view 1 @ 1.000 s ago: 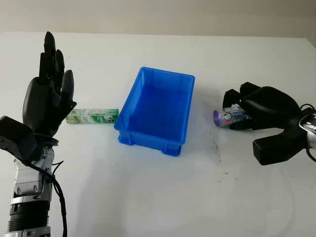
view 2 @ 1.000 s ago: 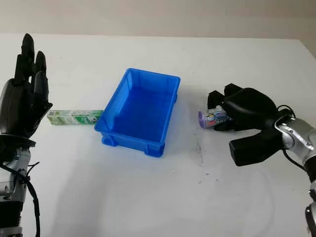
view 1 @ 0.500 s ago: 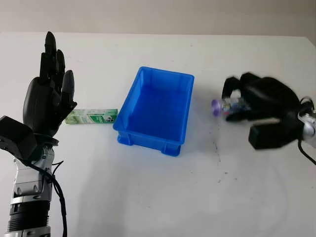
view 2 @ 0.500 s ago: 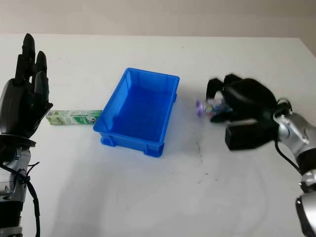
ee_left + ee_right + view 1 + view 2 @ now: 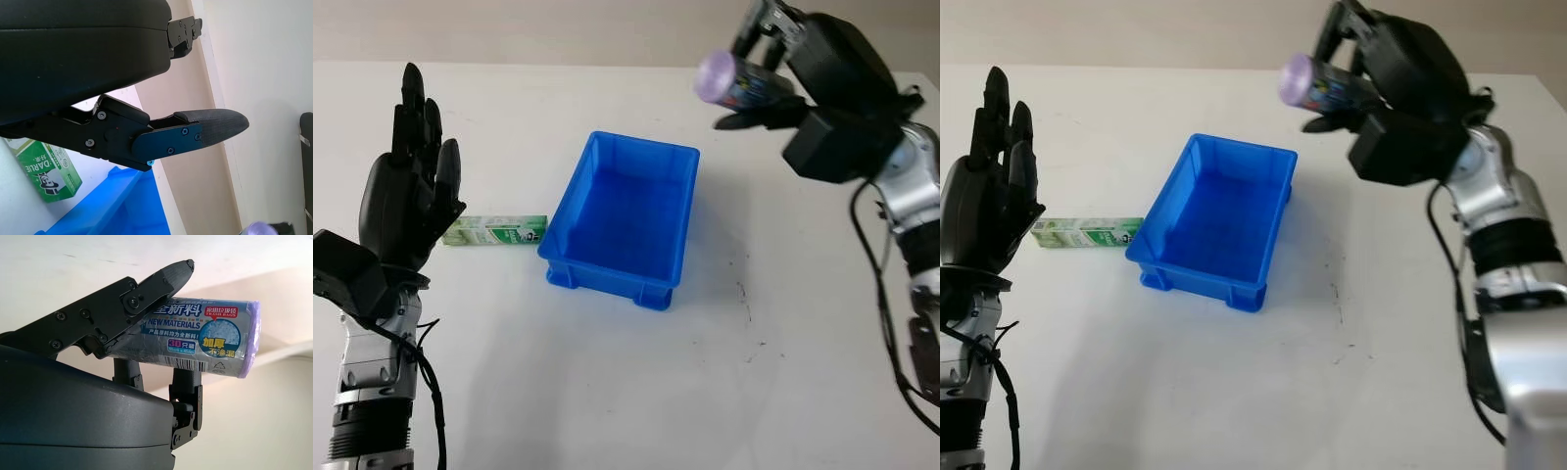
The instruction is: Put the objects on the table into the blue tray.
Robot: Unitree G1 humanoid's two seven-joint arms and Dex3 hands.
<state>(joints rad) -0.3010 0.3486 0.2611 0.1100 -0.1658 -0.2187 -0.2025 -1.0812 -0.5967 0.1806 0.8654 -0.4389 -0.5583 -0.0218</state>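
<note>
My right hand (image 5: 759, 73) is raised high at the back right, above and just right of the blue tray (image 5: 677, 220), and is shut on a purple roll of trash bags (image 5: 729, 80). The roll's printed label (image 5: 195, 333) lies between the fingers (image 5: 142, 291). The blue tray (image 5: 1278, 211) stands mid-table with nothing in it. A green and white carton (image 5: 496, 230) lies flat on the table just left of the tray. My left hand (image 5: 409, 196) is held up, open, at the left, close beside the carton (image 5: 46, 171).
The white table (image 5: 626, 372) stretches out around the tray. A few small dark specks (image 5: 744, 294) mark the table to the right of the tray.
My right hand has lifted the purple roll off the table and carried it up and back, toward the tray's far right corner. The left hand and the carton have stayed put.
</note>
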